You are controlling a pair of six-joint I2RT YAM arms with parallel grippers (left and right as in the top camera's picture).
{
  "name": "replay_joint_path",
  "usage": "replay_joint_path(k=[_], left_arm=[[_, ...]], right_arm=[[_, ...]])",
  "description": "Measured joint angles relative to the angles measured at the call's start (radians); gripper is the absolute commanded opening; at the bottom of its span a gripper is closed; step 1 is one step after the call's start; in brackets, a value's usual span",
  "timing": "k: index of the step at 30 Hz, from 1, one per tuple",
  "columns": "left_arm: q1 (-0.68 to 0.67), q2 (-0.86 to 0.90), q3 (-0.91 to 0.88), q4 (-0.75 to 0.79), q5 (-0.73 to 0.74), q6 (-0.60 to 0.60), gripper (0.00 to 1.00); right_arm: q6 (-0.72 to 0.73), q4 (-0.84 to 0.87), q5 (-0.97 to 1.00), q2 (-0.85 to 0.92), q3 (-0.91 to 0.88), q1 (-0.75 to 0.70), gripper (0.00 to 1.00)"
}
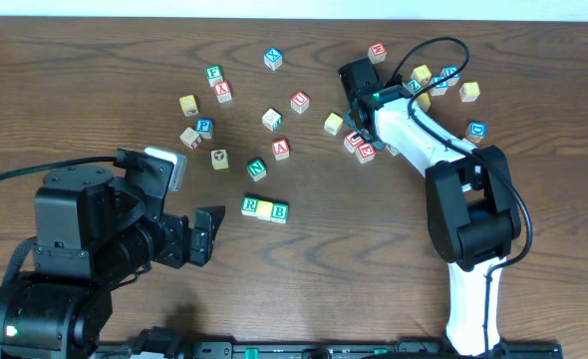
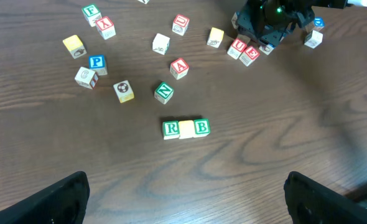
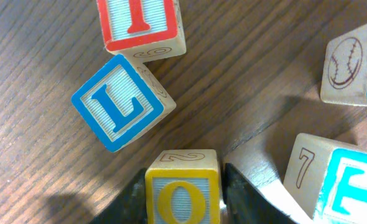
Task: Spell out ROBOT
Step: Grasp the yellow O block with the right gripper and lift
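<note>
A short row stands mid-table: a green R block (image 1: pixel 251 206), a pale yellow block (image 1: pixel 265 209) and a green B block (image 1: pixel 280 211); it also shows in the left wrist view (image 2: pixel 187 129). My right gripper (image 3: pixel 185 176) is closing on a yellow O block (image 3: pixel 183 199) among the far-right cluster; in the overhead view the gripper (image 1: pixel 357 90) hides that block. A red T block (image 3: pixel 140 22) and a blue L block (image 3: pixel 118 102) lie just ahead of it. My left gripper (image 2: pixel 185 183) is open and empty, near the table's front, short of the row.
Loose letter blocks are scattered at the back: N (image 1: pixel 257 170), A (image 1: pixel 281 149), P (image 1: pixel 204 126), U (image 1: pixel 300 101) and others. A cyan E block (image 3: pixel 351 186) and a baseball-picture block (image 3: pixel 351 62) crowd my right gripper's right side.
</note>
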Motion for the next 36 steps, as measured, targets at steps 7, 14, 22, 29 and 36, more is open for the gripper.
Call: replay_joint_path(k=[7,14,22,29,36], left_arm=[[0.0,0.0,0.0,0.0,0.0,0.0,0.98],[0.0,0.0,0.0,0.0,0.0,0.0,0.98],[0.0,0.0,0.0,0.0,0.0,0.0,0.98],[0.0,0.0,0.0,0.0,0.0,0.0,0.98],[0.0,0.0,0.0,0.0,0.0,0.0,0.98]], right_arm=[[-0.003,0.0,0.001,0.0,0.0,0.0,0.2],[-0.003,0.0,0.003,0.0,0.0,0.0,0.16],[-0.051,-0.016,0.003,0.0,0.015,0.0,0.13],[-0.142,-0.07,0.003,-0.046,0.064,0.0,0.08],[-0.288,-0.149,0.004,-0.245,0.087,0.024,0.01]])
